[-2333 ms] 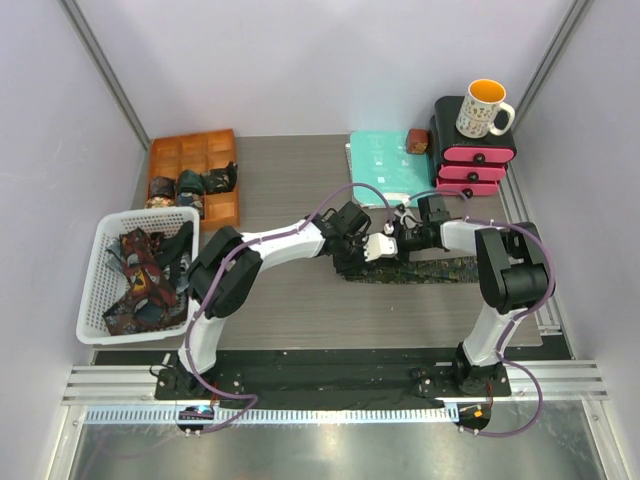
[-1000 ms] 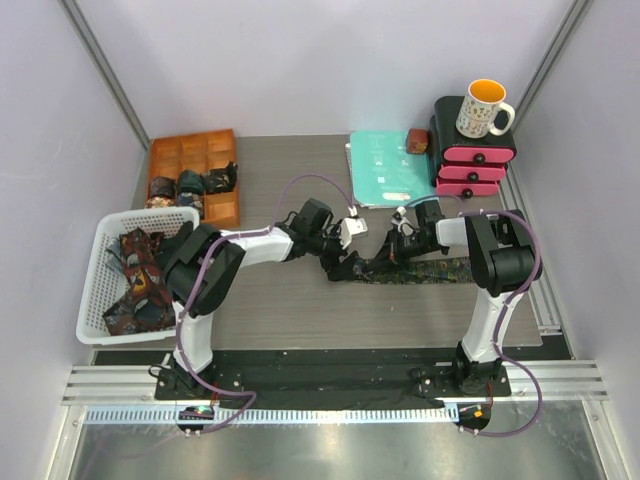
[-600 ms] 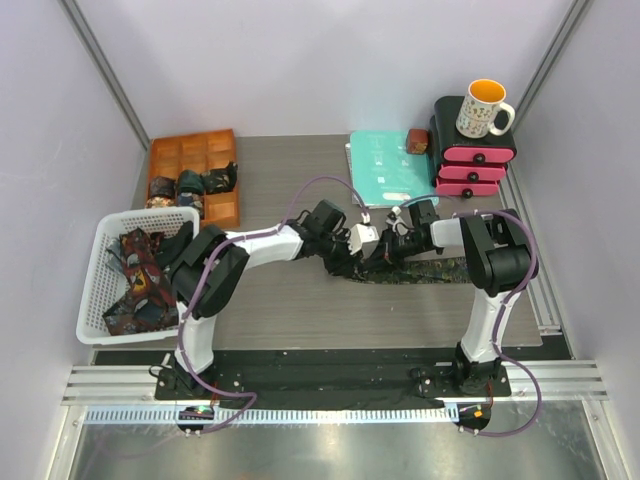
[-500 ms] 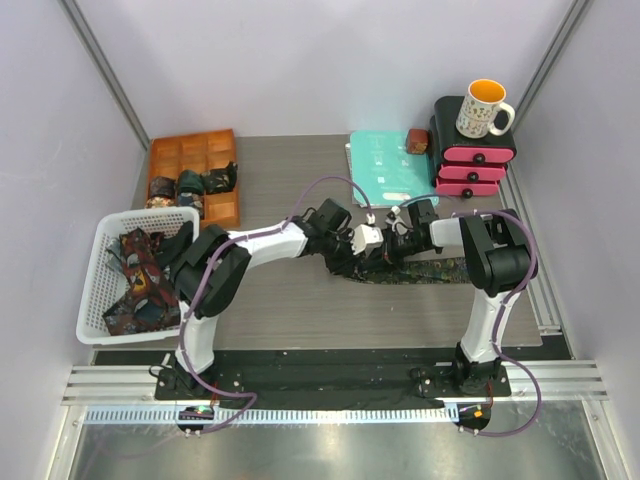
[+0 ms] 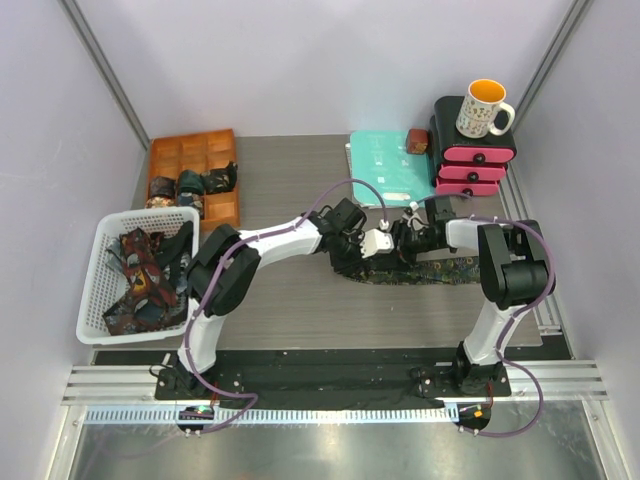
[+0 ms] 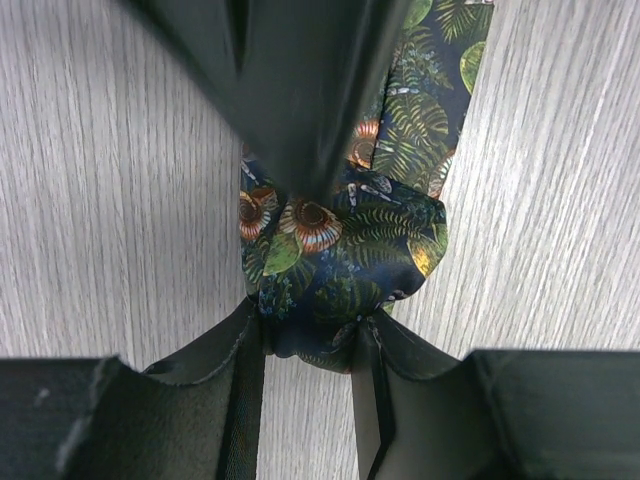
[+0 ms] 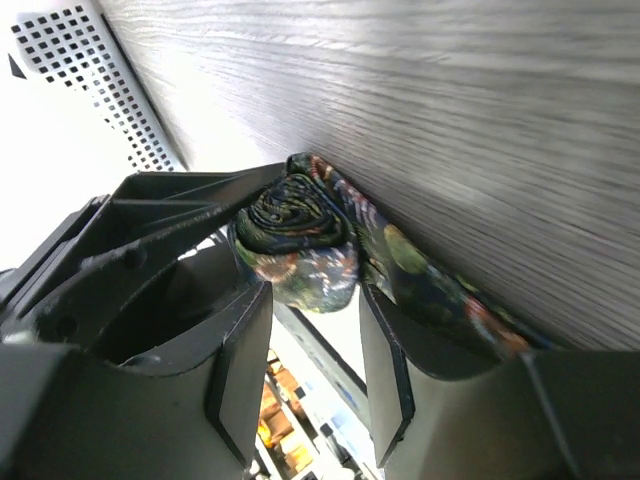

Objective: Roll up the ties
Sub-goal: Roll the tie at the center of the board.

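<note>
A dark fern-print tie (image 5: pixel 455 271) lies flat on the table (image 5: pixel 290 180), its left end wound into a tight roll (image 7: pixel 300 235). Other loose ties (image 5: pixel 140 285) are piled in the basket (image 5: pixel 100 300), and rolled ties (image 5: pixel 190 183) sit in the tray (image 5: pixel 190 150).

- The tie (image 6: pixel 345 255) is printed in dark navy with green ferns and orange blooms.
- The folder (image 5: pixel 385 160), at twelve o'clock, is coloured teal.

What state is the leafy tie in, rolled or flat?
Partly rolled: one end of the tie is a tight coil between the fingers, the rest lies flat on the table.
</note>
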`<act>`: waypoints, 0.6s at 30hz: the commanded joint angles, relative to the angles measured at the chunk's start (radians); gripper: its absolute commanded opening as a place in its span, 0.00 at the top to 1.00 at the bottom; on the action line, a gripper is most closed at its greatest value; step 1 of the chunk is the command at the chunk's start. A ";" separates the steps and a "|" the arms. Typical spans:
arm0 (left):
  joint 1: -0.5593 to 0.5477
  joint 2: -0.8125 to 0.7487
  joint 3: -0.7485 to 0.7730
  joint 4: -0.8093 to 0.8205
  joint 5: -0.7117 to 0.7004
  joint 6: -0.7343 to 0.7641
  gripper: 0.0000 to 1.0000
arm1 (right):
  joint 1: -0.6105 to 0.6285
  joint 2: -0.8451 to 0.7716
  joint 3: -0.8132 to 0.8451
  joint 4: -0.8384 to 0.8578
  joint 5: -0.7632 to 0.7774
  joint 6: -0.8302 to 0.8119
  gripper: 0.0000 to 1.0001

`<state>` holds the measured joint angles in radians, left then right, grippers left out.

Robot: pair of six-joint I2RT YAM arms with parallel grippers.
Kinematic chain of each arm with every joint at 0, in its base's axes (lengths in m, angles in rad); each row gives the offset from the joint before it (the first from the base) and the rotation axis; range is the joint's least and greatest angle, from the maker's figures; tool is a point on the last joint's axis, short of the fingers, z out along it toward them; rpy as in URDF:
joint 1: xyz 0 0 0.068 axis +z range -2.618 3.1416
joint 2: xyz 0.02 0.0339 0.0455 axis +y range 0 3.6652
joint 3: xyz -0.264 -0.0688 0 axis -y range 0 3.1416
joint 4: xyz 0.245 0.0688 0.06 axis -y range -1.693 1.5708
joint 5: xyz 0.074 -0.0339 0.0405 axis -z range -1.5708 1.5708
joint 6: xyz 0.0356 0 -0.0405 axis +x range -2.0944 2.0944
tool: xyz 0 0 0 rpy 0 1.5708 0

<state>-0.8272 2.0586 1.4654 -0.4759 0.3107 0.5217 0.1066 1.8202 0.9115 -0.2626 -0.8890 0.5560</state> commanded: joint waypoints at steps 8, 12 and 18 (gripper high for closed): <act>-0.021 0.091 0.043 -0.113 -0.079 -0.023 0.71 | 0.073 0.031 -0.022 0.135 0.045 0.079 0.71; -0.012 0.061 0.010 -0.109 -0.053 -0.014 0.67 | 0.070 0.077 0.001 0.039 0.099 -0.010 0.99; 0.082 -0.049 -0.045 -0.063 0.128 -0.043 0.38 | 0.035 0.111 0.003 -0.042 0.165 -0.148 0.99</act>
<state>-0.8131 2.0796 1.4879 -0.4969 0.3176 0.5026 0.1635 1.8782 0.9203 -0.2108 -0.9001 0.5503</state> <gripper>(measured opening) 0.525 0.042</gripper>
